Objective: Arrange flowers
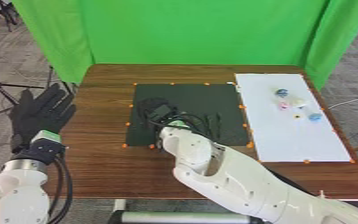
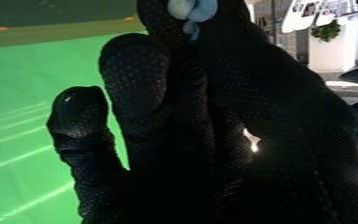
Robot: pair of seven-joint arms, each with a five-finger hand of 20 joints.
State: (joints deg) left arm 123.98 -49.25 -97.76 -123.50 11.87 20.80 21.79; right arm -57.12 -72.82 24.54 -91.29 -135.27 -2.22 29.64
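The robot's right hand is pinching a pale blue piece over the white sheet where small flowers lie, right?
Not quite: the head view shows the right hand over the black mat, not the white sheet. It does pinch a pale blue piece, and small flowers do lie on that sheet.
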